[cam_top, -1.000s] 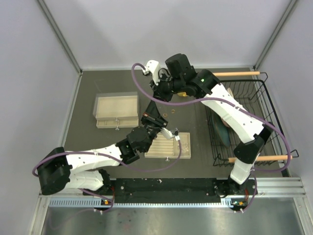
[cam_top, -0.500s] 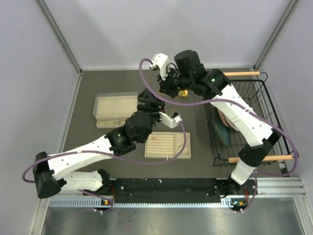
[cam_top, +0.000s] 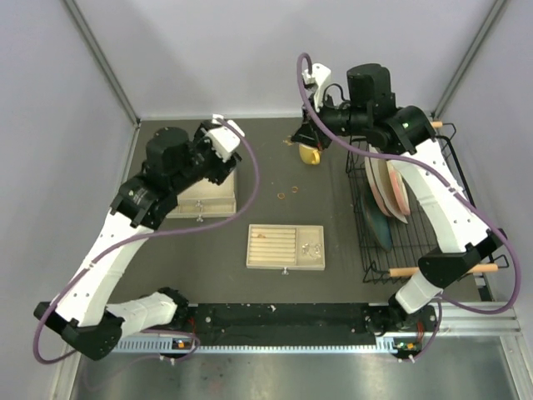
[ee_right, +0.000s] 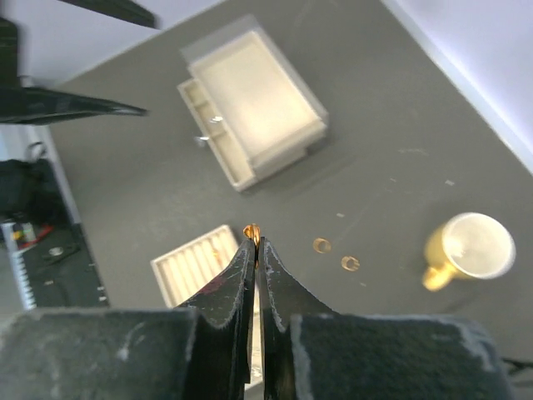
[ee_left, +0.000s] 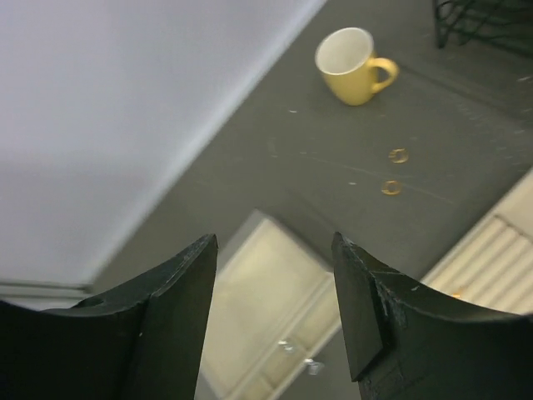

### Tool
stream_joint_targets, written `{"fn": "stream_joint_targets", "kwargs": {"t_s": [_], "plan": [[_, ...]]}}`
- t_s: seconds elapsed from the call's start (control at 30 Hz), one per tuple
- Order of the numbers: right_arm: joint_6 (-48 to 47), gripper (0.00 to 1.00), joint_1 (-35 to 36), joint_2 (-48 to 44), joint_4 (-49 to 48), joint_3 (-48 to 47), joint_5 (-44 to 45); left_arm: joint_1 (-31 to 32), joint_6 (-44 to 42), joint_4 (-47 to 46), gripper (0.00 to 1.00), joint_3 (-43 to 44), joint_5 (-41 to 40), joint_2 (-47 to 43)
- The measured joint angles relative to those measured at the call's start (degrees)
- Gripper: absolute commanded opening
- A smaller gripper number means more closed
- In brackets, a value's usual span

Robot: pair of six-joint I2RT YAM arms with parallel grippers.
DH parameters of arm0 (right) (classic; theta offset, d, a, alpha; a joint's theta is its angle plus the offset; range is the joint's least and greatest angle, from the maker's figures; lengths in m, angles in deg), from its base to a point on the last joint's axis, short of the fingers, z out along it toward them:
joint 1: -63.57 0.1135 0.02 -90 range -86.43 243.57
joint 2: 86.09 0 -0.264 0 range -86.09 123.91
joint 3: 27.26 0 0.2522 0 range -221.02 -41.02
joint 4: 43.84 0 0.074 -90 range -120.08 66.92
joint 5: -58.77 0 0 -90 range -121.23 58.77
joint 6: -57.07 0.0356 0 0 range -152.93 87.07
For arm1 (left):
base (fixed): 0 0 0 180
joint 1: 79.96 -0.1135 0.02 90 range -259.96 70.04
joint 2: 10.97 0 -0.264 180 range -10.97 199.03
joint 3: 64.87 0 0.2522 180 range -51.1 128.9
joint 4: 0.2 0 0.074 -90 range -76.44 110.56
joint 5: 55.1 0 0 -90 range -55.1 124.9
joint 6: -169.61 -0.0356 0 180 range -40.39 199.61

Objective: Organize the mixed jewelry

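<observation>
My right gripper [ee_right: 256, 243] is shut on a small gold ring [ee_right: 251, 231] and holds it high above the table, beside the yellow mug [cam_top: 310, 155] in the top view [cam_top: 301, 135]. Two more gold rings [cam_top: 281, 196] [cam_top: 294, 191] lie loose on the dark mat; both wrist views show them too [ee_left: 391, 187] [ee_right: 321, 245]. A silvery glittery cluster [cam_top: 312, 247] sits in the right compartment of the cream slotted tray [cam_top: 275, 258]. My left gripper [ee_left: 275, 246] is open and empty, raised over the cream drawer box [cam_top: 200, 190].
A black wire dish rack [cam_top: 454, 200] with plates stands at the right. The yellow mug [ee_left: 354, 54] lies near the back wall. The drawer box [ee_right: 254, 104] has its lower drawer pulled out. The slotted tray [ee_right: 196, 262] lies near the front middle.
My left arm has swung away from the slotted tray, up and left to over the drawer box. My right gripper has moved right and back, to above the mug.
</observation>
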Motion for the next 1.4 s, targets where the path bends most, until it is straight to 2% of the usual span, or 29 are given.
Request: {"fn": "stream_joint_targets", "kwargs": {"t_s": [0.17, 0.33, 0.53, 0.7, 0.97, 1.3, 1.4], "plan": [[2.2, 0.0, 0.1, 0.2, -1.0, -1.7, -9.7, -11.5, 15.3, -0.4, 0.62, 0.0, 24.0, 2.1], [4.7, 0.0, 0.1, -0.2, -7.0, -1.1, -17.3, -15.0, 28.6, -9.6, 0.63, -4.9, 41.9, 2.1], [9.2, 0.0, 0.1, -0.8, -13.1, 3.2, -22.1, -16.7, 45.7, -26.2, 0.64, -11.6, 55.1, 2.1], [11.6, 0.0, 0.1, -0.8, -16.0, 4.0, -23.9, -17.1, 53.9, -35.1, 0.64, -12.8, 58.1, 2.1], [14.6, 0.0, 0.1, -0.9, -18.9, 6.8, -25.1, -17.4, 62.4, -45.5, 0.65, -14.2, 58.2, 2.1], [16.6, 0.0, 0.8, -0.9, -20.6, 6.9, -25.3, -17.4, 65.0, -48.0, 0.61, -14.6, 55.6, 2.1], [16.7, 0.0, 1.2, -0.9, -20.6, 6.9, -25.3, -17.4, 65.5, -48.1, 0.56, -14.6, 55.3, 2.2]]}}
